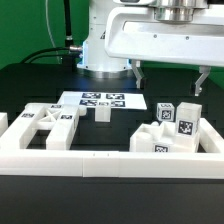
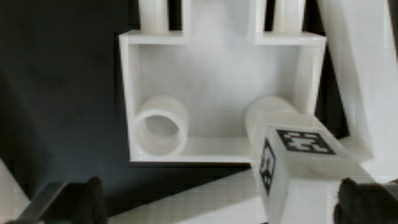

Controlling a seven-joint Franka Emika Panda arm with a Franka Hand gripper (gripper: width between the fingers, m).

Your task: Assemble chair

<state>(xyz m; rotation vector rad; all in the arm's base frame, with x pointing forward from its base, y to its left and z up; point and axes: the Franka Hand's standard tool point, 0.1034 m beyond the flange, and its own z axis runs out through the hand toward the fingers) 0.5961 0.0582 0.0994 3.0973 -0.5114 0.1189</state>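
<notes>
Exterior view: I see the arm [image 1: 150, 30] hanging from above, its upper part cut off; the claw [image 1: 168, 78] points straight down, jaws wide apart and empty, above a cluster of chair parts [image 1: 172, 132] on the bench [image 1: 25, 95]. Wrist view: a square part [image 2: 214, 85] and tagged post [image 2: 294, 150] lie beneath the claw; its fingertips [image 2: 71, 203] look blurred.

No legible txt on tags [image 2: 302, 141]

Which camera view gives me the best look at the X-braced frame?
The exterior view. The X-braced frame lies flat at the exterior view's left, its cross and tags in plain sight. The wrist view shows none of it, only a square white part with pegs.
</notes>
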